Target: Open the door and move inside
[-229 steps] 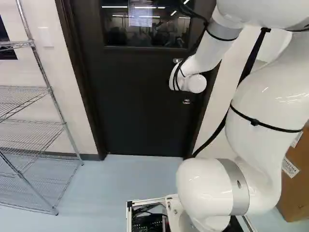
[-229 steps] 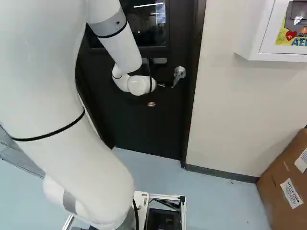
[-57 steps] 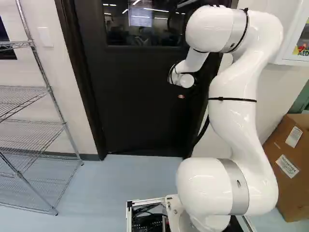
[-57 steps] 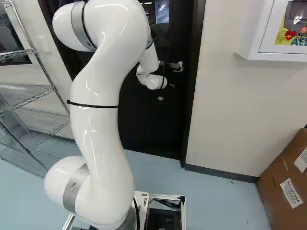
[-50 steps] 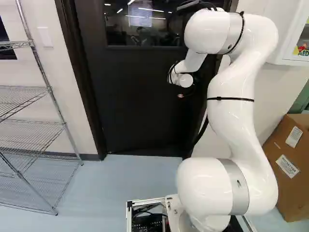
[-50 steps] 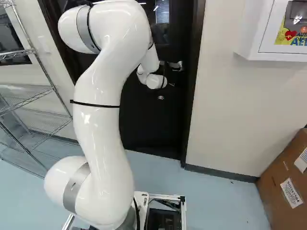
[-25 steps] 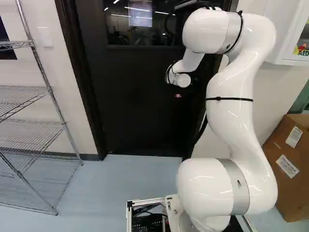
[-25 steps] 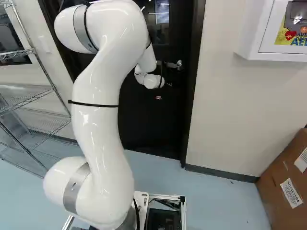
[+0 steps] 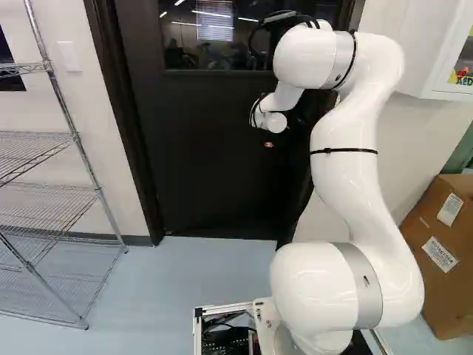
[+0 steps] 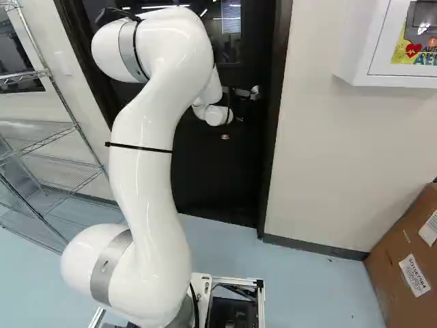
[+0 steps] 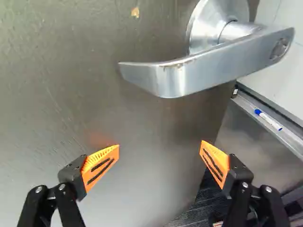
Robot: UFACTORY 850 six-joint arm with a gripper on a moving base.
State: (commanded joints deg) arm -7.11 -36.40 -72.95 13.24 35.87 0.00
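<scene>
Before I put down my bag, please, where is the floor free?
Between the wire rack and base frame, before the door, the floor is bare; also between frame and cardboard box. Crowded: by the handle, just ahead of the gripper.

Handle plate (image 11: 204,22) cut off in wrist view; top of door (image 9: 207,163), cardboard box (image 9: 456,235) in base views.

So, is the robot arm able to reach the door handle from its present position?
Probably yes. The handle is ahead of the open jaws, and nothing shows in the way. The arm would likely need only a small move.
</scene>
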